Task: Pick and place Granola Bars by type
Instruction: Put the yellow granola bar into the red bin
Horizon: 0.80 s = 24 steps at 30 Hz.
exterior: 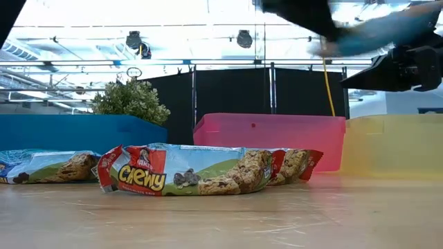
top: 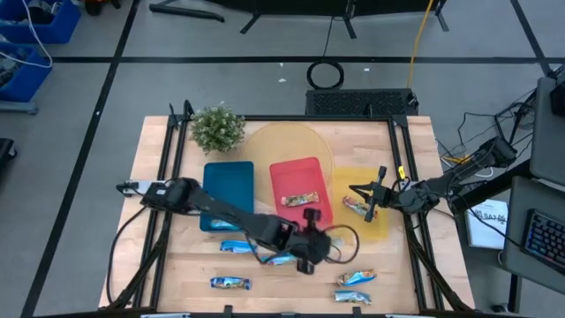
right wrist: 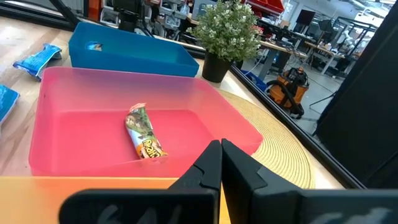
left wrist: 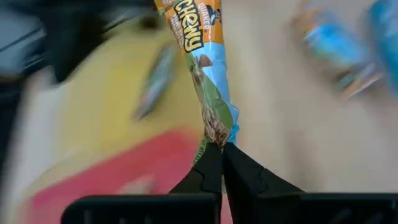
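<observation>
While the left arm was stretched across the middle of the table, its left gripper [left wrist: 221, 149] was seen closed on one end of a granola bar [left wrist: 202, 74], whose orange-topped wrapper hung out beyond the fingertips. From above, that gripper [top: 311, 252] lay just in front of the red tray [top: 300, 172], near the table's front half.

The right gripper [top: 366, 196] was held over the yellow tray [top: 380, 225], with its two fingers pressed together and nothing between them, as the right wrist view showed [right wrist: 221, 152]. A second bar [top: 357, 207] lay in the yellow tray just beside that gripper.

One bar [top: 298, 200] was found lying flat inside the red tray, near its front wall; it was also seen from the right wrist [right wrist: 144, 137]. In the blue tray [top: 228, 177] something small was glimpsed at the near end [right wrist: 94, 46], though it could not be made out clearly.

Several bars were left loose on the wood: one in front of the blue tray [top: 235, 246], one near the front edge on the left [top: 229, 283], and two close together toward the front right [top: 355, 277] [top: 351, 296]. A small potted plant [top: 217, 127] stood at the back left, beside a round woven mat [top: 291, 141].
</observation>
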Available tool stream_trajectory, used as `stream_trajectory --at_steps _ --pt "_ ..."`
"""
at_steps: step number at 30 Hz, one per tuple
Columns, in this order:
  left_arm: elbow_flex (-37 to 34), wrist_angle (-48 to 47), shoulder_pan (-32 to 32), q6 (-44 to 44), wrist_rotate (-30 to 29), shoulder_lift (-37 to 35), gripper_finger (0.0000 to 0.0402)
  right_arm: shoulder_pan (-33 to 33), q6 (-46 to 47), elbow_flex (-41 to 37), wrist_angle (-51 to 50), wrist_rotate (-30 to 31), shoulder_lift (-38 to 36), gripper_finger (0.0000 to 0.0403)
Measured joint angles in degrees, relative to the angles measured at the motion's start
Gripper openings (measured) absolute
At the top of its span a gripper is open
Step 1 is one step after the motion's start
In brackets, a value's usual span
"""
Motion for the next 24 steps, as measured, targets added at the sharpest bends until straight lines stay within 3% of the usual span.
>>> stream_trajectory --at_steps 3,8,12,19,24 --pt "0.04 -9.77 1.62 -1.88 -4.08 -2.91 0.0024 0.0 0.4 0.0 -0.16 -0.07 -0.01 0.0" --pt "-0.23 -21.1 6.48 -8.29 -3.82 -3.37 0.0019 0.0 0.53 0.0 -0.04 -0.12 -0.01 0.0" --pt "-4.78 -19.22 9.55 -9.01 -0.76 -2.17 0.0005 0.0 1.29 0.0 -0.36 -0.14 -0.01 0.0" --pt "-15.68 -10.8 12.21 -7.91 5.64 -1.75 0.0024 0.0 1.6 0.0 -0.56 -0.16 0.05 0.0" --pt "-16.75 -9.68 12.5 -6.63 9.74 -1.76 0.0016 0.0 1.6 0.0 -0.48 -0.16 0.07 0.0"
